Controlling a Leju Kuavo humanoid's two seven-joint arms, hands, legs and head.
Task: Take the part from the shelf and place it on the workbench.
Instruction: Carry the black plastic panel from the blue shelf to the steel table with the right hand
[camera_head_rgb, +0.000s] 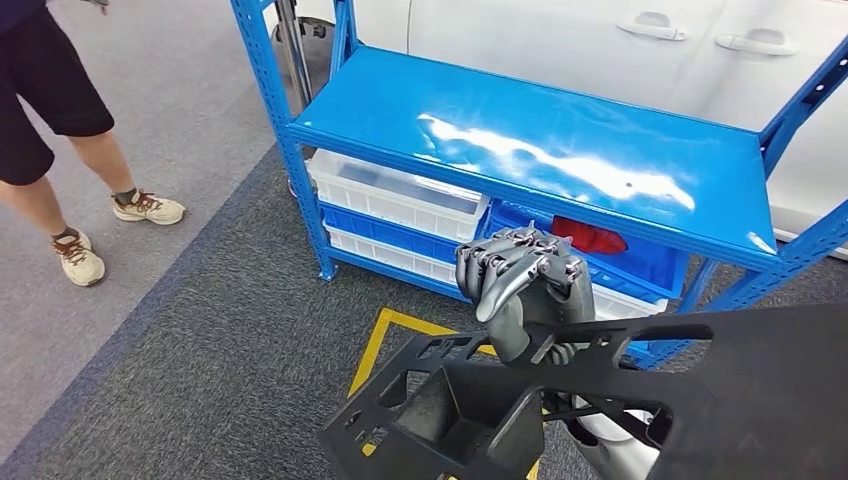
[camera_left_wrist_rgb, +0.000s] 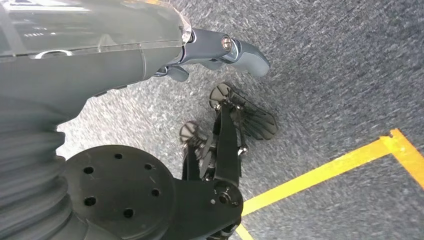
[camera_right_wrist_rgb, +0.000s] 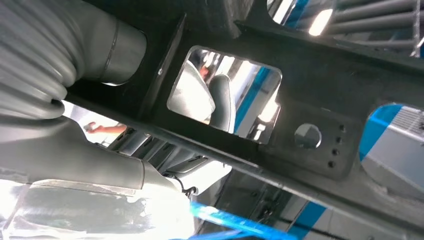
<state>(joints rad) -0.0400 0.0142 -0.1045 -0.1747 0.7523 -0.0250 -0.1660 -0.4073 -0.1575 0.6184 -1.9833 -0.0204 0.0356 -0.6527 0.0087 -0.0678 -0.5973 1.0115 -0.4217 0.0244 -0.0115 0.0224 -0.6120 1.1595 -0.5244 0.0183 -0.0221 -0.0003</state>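
Blue steel shelving standing on grey carpet beside a white car

Blue shelf rack (camera_head_rgb: 540, 140) showing a glossy top deck catching bright overhead glare; white bins (camera_head_rgb: 395, 195) and blue bins (camera_head_rgb: 640, 262) sitting stacked on its lower level, one blue bin holding something red (camera_head_rgb: 590, 238). Dark speckled carpet (camera_head_rgb: 230, 360) lying in front, meeting a paler grey strip (camera_head_rgb: 150, 140) at the left; yellow floor tape (camera_head_rgb: 375, 345) marking a corner. White car body (camera_head_rgb: 620, 45) with door handles standing behind. A person's legs in sneakers (camera_head_rgb: 80, 258) standing at left
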